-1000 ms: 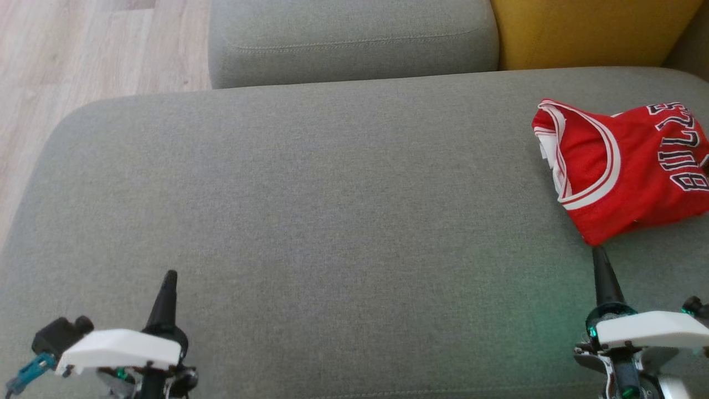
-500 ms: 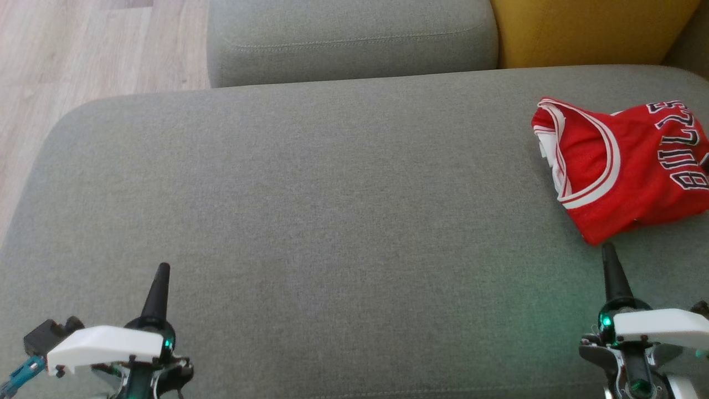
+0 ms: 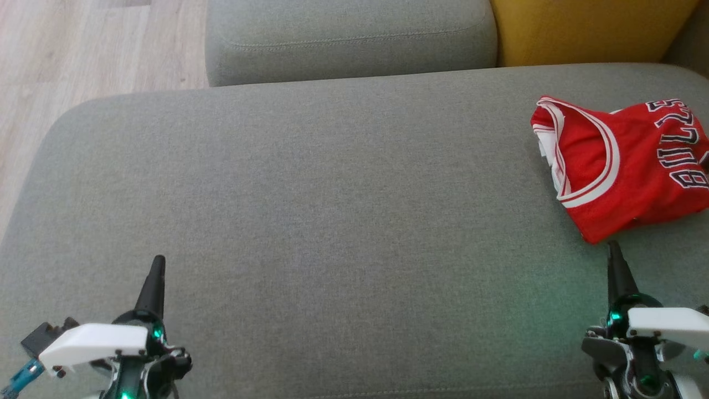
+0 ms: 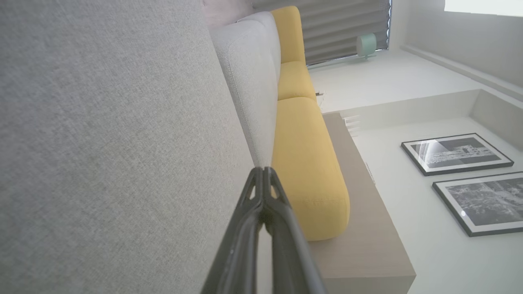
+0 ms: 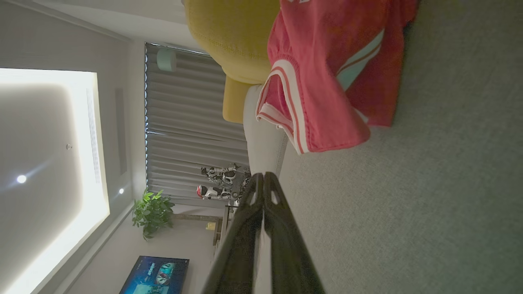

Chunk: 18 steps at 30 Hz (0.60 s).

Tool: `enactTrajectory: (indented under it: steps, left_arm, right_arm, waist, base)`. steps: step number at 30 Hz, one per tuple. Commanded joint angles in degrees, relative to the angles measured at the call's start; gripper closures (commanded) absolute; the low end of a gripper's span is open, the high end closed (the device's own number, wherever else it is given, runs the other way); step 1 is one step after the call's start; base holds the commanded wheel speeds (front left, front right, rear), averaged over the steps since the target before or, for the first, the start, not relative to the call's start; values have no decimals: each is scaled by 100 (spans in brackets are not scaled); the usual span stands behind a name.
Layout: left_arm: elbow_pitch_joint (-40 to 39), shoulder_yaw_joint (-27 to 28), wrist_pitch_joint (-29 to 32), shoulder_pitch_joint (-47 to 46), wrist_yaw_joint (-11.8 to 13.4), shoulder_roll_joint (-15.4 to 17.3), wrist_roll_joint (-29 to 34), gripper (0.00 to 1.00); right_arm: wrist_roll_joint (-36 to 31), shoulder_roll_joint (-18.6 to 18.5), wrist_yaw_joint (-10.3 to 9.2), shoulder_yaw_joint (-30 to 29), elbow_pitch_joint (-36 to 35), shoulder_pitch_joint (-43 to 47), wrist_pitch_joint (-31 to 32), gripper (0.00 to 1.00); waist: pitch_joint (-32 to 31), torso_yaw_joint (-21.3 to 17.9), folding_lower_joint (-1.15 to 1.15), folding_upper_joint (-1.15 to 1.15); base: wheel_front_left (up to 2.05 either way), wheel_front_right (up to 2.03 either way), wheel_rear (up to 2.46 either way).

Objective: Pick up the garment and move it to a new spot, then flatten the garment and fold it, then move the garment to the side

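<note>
My left gripper (image 3: 158, 260) is pinched shut, fingers together, low on the left over the grey sofa seat (image 3: 332, 194), holding nothing. My right gripper (image 3: 612, 248) is closed and empty too, its tip just beside the near corner of the red jersey (image 3: 615, 172). The jersey lies bundled at the far right of the seat, white trim round the neck, black letters reading BULLS. A yellow cushion (image 3: 587, 27) sits behind it

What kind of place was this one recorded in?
Probably a living room, or a showroom set up as one: a grey sofa with a yellow cushion, framed pictures, and a potted plant.
</note>
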Motion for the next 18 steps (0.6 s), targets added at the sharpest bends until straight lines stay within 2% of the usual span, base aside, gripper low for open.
enactTrajectory:
  steps: [1, 18]
  left_arm:
    - [-157, 270, 64, -394, -58, 27, -133, 100]
    - [-64, 561, 320, -547, -237, -109, -1054, 100]
  right_arm:
    - [172, -132, -4, 66, -152, -374, 65, 100]
    - [1211, -126, -4, -25, -20, -507, 154, 100]
  waist:
    - [1, -1, 0, 0]
    - [20, -22, 0, 0]
  base:
    - [0, 0, 0]
    - [0, 0, 0]
